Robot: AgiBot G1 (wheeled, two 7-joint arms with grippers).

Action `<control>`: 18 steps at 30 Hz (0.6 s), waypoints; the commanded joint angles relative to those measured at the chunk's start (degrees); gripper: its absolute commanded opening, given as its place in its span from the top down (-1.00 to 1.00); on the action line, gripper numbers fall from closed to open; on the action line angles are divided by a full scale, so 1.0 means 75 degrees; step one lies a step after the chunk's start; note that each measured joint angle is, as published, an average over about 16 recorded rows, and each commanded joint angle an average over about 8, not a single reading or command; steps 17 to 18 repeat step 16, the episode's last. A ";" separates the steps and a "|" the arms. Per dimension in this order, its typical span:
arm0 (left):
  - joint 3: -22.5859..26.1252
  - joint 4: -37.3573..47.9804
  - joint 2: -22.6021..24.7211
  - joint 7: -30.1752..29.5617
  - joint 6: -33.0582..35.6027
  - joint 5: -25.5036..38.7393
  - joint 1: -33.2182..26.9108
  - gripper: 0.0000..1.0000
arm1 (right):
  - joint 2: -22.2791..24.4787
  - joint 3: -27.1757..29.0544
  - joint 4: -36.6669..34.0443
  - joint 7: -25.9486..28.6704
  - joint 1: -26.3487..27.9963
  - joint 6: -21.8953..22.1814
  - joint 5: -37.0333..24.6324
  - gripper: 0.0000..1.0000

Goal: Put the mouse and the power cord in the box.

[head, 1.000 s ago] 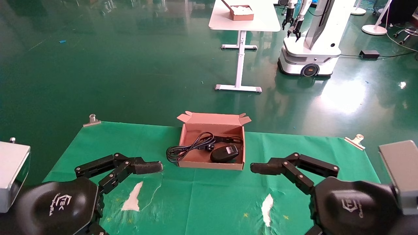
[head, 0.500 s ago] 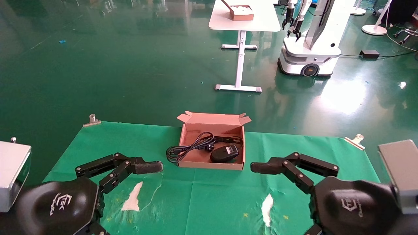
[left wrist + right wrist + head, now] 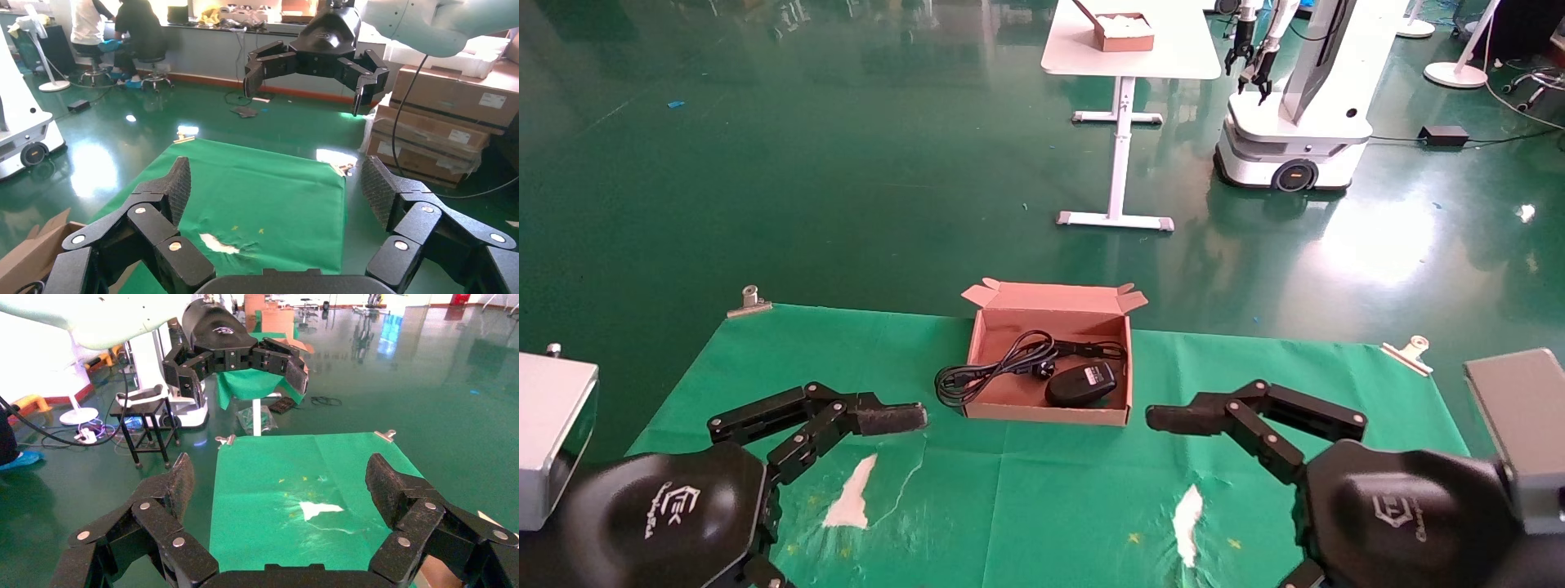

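Note:
The brown cardboard box (image 3: 1046,414) stands open at the middle of the green cloth, its lid flap up at the far side. The black mouse (image 3: 1080,384) lies inside near the front right. The power cord (image 3: 1032,354) lies in the box too, with some loops (image 3: 950,384) hanging over the left wall onto the cloth. My left gripper (image 3: 888,420) hovers open just left of the box's front. My right gripper (image 3: 1177,420) hovers open just right of it. Both wrist views show wide-apart fingers, left gripper (image 3: 276,184) and right gripper (image 3: 281,478), with only cloth between them.
The green cloth (image 3: 1026,498) has two white torn patches (image 3: 850,494) (image 3: 1187,514) near me and metal clips (image 3: 750,300) (image 3: 1410,351) at its far corners. Beyond the table, on the green floor, stand a white table (image 3: 1128,49) and another robot (image 3: 1295,122).

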 commanded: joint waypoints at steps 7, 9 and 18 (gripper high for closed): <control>0.0000 0.0001 0.0001 0.0000 0.0000 0.0002 0.0000 -1.00 | 0.0000 0.0000 -0.0001 -0.0001 0.0002 -0.0001 -0.0001 -1.00; 0.0000 0.0001 0.0001 0.0000 0.0000 0.0002 0.0000 -1.00 | 0.0000 0.0000 -0.0001 -0.0001 0.0002 -0.0001 -0.0001 -1.00; 0.0000 0.0001 0.0001 0.0000 0.0000 0.0003 0.0000 -1.00 | 0.0000 0.0000 -0.0001 -0.0001 0.0002 -0.0001 -0.0001 -1.00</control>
